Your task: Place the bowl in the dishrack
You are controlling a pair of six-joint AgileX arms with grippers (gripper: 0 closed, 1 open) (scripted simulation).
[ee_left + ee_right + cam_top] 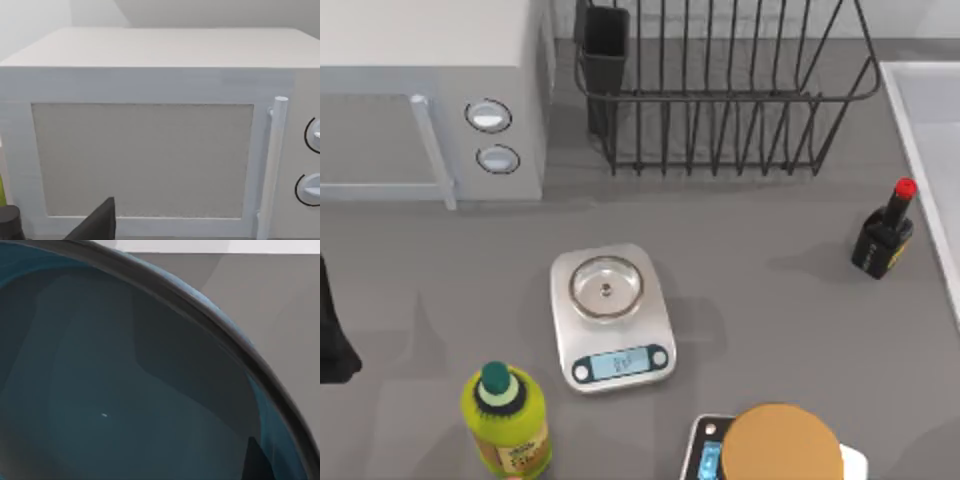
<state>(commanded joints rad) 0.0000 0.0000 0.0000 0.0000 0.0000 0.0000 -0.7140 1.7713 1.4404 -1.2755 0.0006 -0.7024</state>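
The bowl (115, 390) is very close in the right wrist view: teal-blue inside, dark rim curving across the picture, grey table beyond it. A dark sliver of my right gripper (254, 461) sits just inside the bowl's rim. The black wire dishrack (730, 95) stands at the back of the table in the top view, with its dark utensil cup (605, 50) at the rack's left corner. My left arm (332, 335) is parked at the table's left edge, and a dark piece of its gripper (95, 226) faces the microwave door.
A white microwave (430, 95) fills the back left. A silver scale (610, 318) sits mid-table. A green bottle (505, 418) and a tan-orange round-topped object (780, 445) stand at the front. A black red-capped bottle (885, 232) is at right, beside a pale tray edge (932, 130).
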